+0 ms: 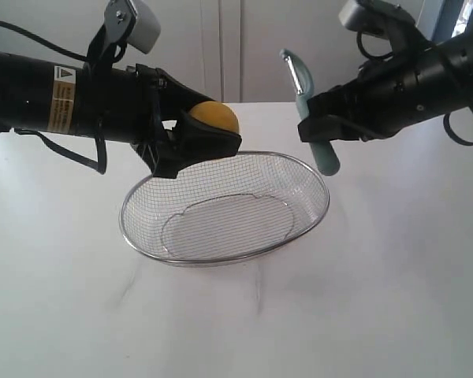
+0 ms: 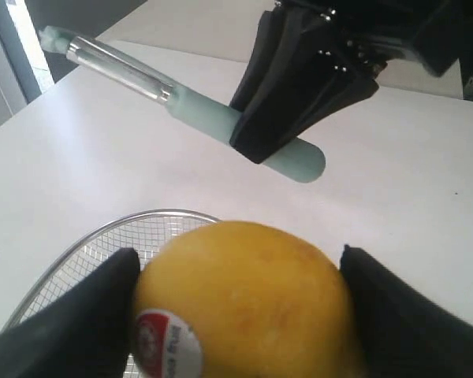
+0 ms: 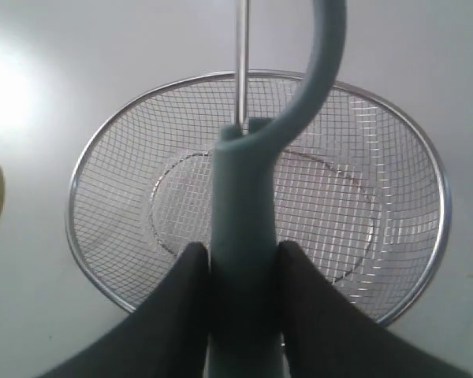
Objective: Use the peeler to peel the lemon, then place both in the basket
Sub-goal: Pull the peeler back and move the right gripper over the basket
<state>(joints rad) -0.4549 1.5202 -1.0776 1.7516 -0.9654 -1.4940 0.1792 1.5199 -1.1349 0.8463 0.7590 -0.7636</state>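
Observation:
My left gripper (image 1: 213, 134) is shut on the yellow lemon (image 1: 214, 118), held in the air over the far left rim of the wire basket (image 1: 319, 214). In the left wrist view the lemon (image 2: 248, 303) fills the space between both pads, its red-and-white sticker facing the camera. My right gripper (image 1: 309, 126) is shut on the pale teal handle of the peeler (image 1: 303, 87), blade end up, above the basket's far right rim. The right wrist view shows the peeler (image 3: 244, 236) clamped over the basket (image 3: 102, 150). Lemon and peeler hang apart.
The basket holds nothing and sits mid-table on a white tabletop (image 1: 394, 299). A white wall or cabinet front (image 1: 244, 47) stands behind the table's far edge.

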